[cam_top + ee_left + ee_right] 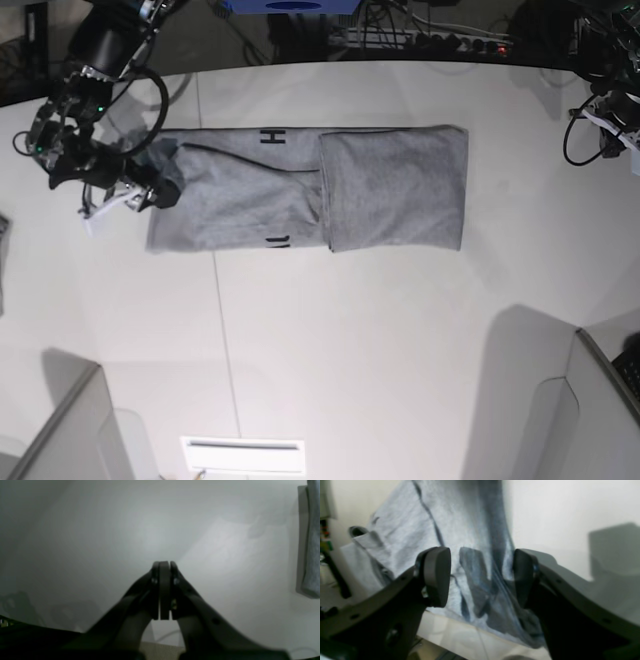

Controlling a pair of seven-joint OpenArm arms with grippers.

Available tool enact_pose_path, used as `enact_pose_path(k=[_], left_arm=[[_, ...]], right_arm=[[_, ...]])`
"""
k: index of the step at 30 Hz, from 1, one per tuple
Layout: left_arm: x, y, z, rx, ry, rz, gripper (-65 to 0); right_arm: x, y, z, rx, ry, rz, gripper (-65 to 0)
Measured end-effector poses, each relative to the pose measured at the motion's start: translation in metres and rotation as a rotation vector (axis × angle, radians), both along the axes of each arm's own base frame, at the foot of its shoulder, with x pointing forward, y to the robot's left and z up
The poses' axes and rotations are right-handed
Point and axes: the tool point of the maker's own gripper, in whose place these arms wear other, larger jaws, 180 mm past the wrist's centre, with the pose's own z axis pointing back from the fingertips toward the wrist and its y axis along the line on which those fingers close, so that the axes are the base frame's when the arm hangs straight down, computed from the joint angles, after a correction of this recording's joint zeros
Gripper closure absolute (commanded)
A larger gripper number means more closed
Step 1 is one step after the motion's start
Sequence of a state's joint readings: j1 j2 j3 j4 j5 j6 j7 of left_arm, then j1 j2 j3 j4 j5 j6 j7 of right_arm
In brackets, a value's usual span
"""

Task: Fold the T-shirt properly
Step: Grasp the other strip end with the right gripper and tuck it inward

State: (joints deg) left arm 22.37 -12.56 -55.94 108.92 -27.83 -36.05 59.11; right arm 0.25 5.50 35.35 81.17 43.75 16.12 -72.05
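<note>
The T-shirt (pixel 310 190) lies flat on the white desk (pixel 350 340), folded into a long band, its right part doubled over. The right gripper (pixel 481 577) is at the T-shirt's left end with its jaws wide apart, grey cloth between them. The left gripper (pixel 164 590) is over bare desk, well apart from the T-shirt, jaws pressed together on nothing. Cables (pixel 420 35) lie beyond the desk's far edge.

In the base view, black lettering (pixel 272 135) on the heather-grey cotton T-shirt (pixel 390 190) is mostly folded under; the left gripper is visible near the top-right corner.
</note>
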Motion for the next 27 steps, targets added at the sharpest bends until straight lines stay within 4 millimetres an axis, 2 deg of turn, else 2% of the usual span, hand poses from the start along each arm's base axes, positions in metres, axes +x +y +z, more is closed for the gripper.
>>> enact_pose_path(k=[3, 8, 11, 21, 23, 27], left_arm=[[0.000, 0.000, 0.000, 0.000, 0.001, 0.000, 0.0], [0.001, -0.001, 0.000, -0.001, 0.000, -0.003, 0.0], [0.000, 0.000, 0.000, -0.001, 0.001, -0.002, 0.0], [0.000, 0.000, 0.000, 0.000, 0.000, 0.000, 0.0], [0.000, 0.000, 0.000, 0.000, 0.001, 0.000, 0.0], [0.000, 0.000, 0.000, 0.002, 0.002, 0.000, 0.0]], right_arm=[[0.001, 0.006, -0.001, -0.007, 0.002, 0.030, -36.9], [0.006, 0.040, -0.001, 0.010, -0.011, 0.140, -36.9], [0.006, 0.051, -0.005, 0.046, -0.006, 0.160, -36.9], [0.004, 0.042, -0.011, 0.071, 0.011, 0.152, -36.2], [0.005, 0.042, -0.013, 0.079, 0.014, 0.143, -31.4], [0.005, 0.040, -0.020, 0.085, 0.020, 0.116, -15.5]])
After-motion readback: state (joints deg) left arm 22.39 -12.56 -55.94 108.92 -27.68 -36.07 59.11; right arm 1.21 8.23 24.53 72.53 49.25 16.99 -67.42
